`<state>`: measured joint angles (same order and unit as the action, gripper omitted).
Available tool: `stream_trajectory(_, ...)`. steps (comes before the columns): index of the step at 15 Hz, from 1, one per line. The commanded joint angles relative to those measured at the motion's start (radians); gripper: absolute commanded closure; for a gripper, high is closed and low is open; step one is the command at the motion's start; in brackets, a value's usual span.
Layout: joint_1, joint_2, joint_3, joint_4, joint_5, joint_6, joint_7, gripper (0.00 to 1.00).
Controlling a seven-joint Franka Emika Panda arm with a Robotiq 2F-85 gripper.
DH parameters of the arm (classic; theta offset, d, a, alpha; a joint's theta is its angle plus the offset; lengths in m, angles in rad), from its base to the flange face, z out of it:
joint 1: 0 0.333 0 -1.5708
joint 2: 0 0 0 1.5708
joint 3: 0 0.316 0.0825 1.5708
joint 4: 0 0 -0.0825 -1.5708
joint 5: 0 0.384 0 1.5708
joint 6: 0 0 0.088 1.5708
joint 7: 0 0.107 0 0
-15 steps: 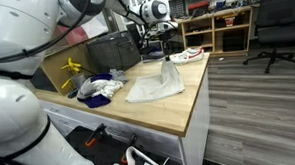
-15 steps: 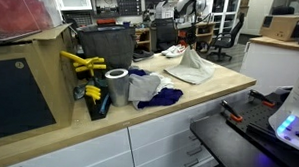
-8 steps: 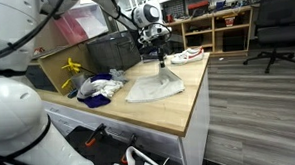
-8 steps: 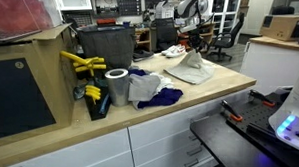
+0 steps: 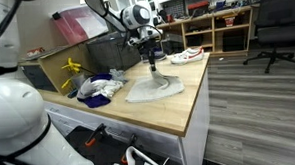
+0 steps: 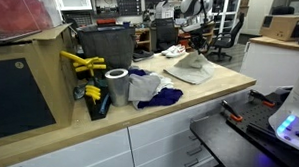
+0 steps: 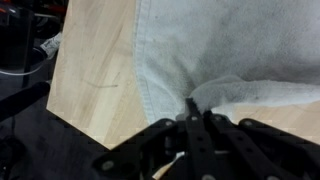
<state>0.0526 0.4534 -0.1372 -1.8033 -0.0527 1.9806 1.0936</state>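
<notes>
Closest, the wrist view shows the gripper (image 7: pixel 196 108) fingers clamped together on a raised fold of the one white cloth (image 7: pixel 230 50), which lies on the wooden table (image 7: pixel 95 70). Beyond it, an exterior view shows several shoes (image 5: pixel 189 56).

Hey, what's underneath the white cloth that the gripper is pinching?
Bare wooden tabletop shows around the edges of the white cloth. The gripper pinches a fold up into a peak. Whatever lies beneath the draped middle is covered and cannot be seen.
</notes>
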Motion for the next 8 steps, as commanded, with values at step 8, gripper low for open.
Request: stream_trajectory(8, 0.034, -0.039, 0.043, -0.087, 0.067, 0.107, 0.276, 0.99)
